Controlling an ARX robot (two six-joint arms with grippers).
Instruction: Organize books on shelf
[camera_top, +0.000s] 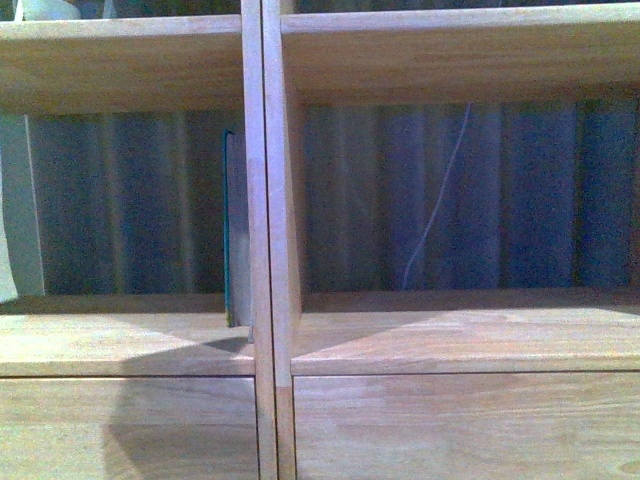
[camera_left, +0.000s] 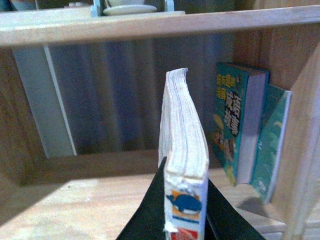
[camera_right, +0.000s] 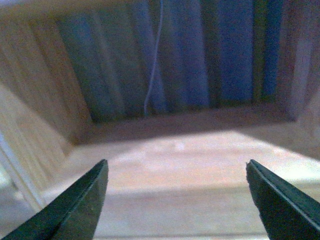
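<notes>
In the left wrist view my left gripper (camera_left: 184, 200) is shut on the white paperback book (camera_left: 182, 150), held upright and edge-on, its spine showing a blue whale and a red mark. It stands in front of a compartment of the light-wood shelf (camera_left: 100, 200). Two teal books (camera_left: 239, 120) stand upright against the compartment's side wall. In the front view one thin dark teal book (camera_top: 231, 230) leans on the shelf's central divider (camera_top: 265, 200); neither gripper shows there. In the right wrist view my right gripper (camera_right: 177, 200) is open and empty above a compartment floor (camera_right: 190, 155).
A dish (camera_left: 131, 7) sits on the board above the left compartment. A thin white cable (camera_top: 440, 200) hangs behind the right compartment, before a blue striped backdrop; it also shows in the right wrist view (camera_right: 152, 60). Drawer fronts (camera_top: 460, 430) lie below the compartments.
</notes>
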